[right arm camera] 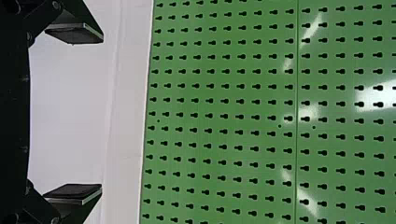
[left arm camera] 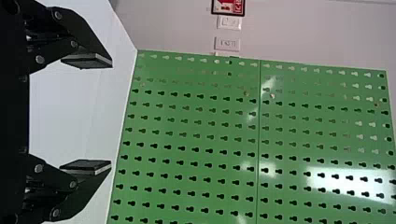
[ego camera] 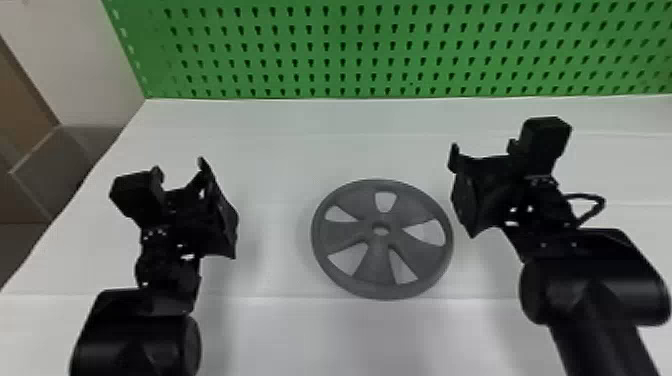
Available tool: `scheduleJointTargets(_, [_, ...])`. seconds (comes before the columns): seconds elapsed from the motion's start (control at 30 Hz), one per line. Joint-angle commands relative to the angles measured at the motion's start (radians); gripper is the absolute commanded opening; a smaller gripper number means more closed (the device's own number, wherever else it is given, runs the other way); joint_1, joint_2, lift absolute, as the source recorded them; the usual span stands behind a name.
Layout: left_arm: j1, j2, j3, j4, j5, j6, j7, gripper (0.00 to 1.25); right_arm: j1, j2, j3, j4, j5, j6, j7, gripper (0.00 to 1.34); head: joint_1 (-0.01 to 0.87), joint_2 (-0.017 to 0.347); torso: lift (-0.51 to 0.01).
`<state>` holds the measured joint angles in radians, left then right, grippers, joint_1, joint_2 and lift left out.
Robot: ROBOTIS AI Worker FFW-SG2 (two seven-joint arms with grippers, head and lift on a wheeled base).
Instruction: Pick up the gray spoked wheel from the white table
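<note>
Carefully, the right end effector [right arm camera: 102, 113], spread like the left end effector [left arm camera: 111, 114], should point down before pinching the three-o'clock rim [ego camera: 448, 245] of the gray wheel [ego camera: 377, 265], which lies flat on the table [ego camera: 280, 165], between both.

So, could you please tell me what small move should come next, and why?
I'd probably tilt the right gripper down toward the gray spoked wheel: it is open and nearer the wheel than the left gripper, yet points toward the green pegboard, while the wheel lies flat on the white table.
</note>
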<state>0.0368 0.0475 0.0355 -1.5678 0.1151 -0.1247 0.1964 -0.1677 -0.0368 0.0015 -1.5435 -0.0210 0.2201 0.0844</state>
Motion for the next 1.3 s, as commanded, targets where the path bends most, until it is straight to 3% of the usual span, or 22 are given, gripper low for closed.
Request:
scheduleJointTargets(0.0, [0.0, 0.0, 0.0, 0.0, 0.0, 0.0, 0.0, 0.77, -0.001, 0.0, 0.0, 0.0, -0.002, 0.002, 0.0, 1.17, 0.779, 0.083, -0.076])
scheduleJointTargets(0.4, [0.0, 0.0, 0.003, 0.0, 0.0, 0.0, 0.0, 0.77, -0.01, -0.005, 0.005, 0.0, -0.01, 0.032, 0.0, 1.17, 0.779, 0.083, -0.076])
scheduleJointTargets(0.6, [-0.002, 0.0, 0.003, 0.0, 0.0, 0.0, 0.0, 0.77, -0.016, -0.009, 0.023, -0.02, 0.027, 0.042, 0.0, 1.17, 0.779, 0.083, -0.076])
scheduleJointTargets(0.73, [-0.002, 0.0, 0.003, 0.0, 0.0, 0.0, 0.0, 0.77, -0.016, 0.008, 0.017, -0.041, 0.03, 0.073, -0.021, 1.17, 0.779, 0.083, -0.076])
scheduleJointTargets(0.87, [-0.002, 0.0, 0.003, 0.0, 0.0, 0.0, 0.0, 0.77, -0.003, 0.011, 0.06, -0.122, 0.046, 0.183, -0.181, 1.17, 0.779, 0.083, -0.076])
scheduleJointTargets(1.0, [-0.002, 0.0, 0.003, 0.0, 0.0, 0.0, 0.0, 0.77, 0.011, -0.008, 0.115, -0.124, -0.03, 0.114, -0.344, 1.17, 0.779, 0.083, -0.076])
scheduleJointTargets(1.13, [0.0, 0.0, 0.004, 0.0, 0.002, 0.0, 0.001, 0.77, -0.013, -0.006, 0.115, -0.141, -0.002, 0.191, -0.353, 1.17, 0.779, 0.083, -0.076])
scheduleJointTargets(1.27, [0.0, 0.0, 0.004, 0.0, 0.005, 0.0, 0.0, 0.77, -0.05, -0.028, 0.127, -0.144, -0.005, 0.205, -0.351, 1.17, 0.779, 0.083, -0.076])
